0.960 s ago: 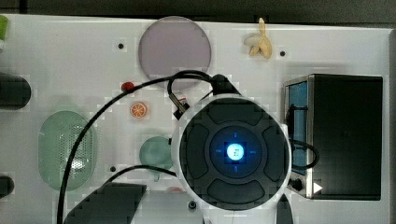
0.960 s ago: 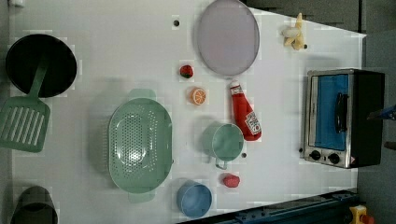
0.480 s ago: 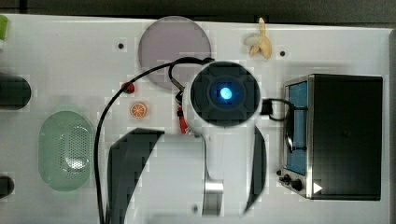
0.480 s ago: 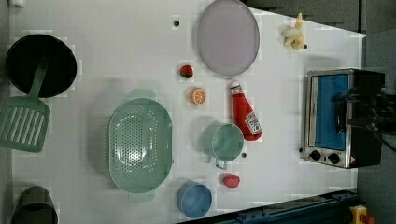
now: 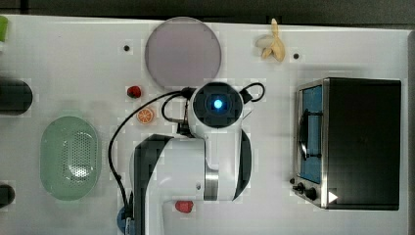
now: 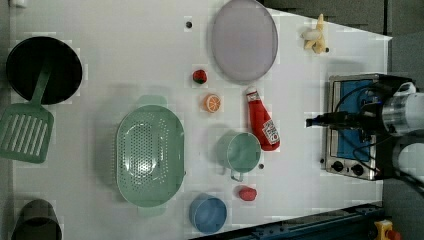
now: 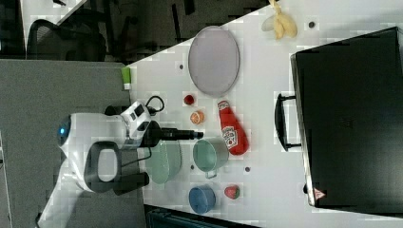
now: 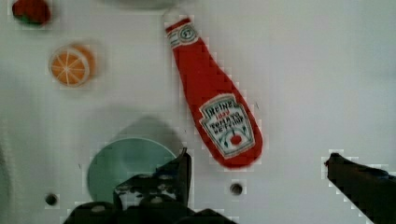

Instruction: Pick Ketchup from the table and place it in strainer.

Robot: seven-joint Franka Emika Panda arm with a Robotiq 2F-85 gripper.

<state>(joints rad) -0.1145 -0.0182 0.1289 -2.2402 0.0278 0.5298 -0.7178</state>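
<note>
The Ketchup (image 6: 262, 120) lies flat on the white table (image 6: 125, 60), at three o'clock from the strainer (image 6: 150, 156) in the left view, just beside a green cup (image 6: 242, 151). The gripper (image 8: 257, 172) hovers above, jaws spread wide, empty. A toaster oven (image 6: 352, 127) sits nearby.

The arm (image 5: 195, 171) reaches over the table, jaws spread wide apart.

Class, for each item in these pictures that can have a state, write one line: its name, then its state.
Ketchup: lying on its side, capped.
Strainer: upright, empty.
Green cup: upright, empty.
Blue cup: upright, empty.
Grey plate: flat, empty.
Gripper: open, empty.
</note>
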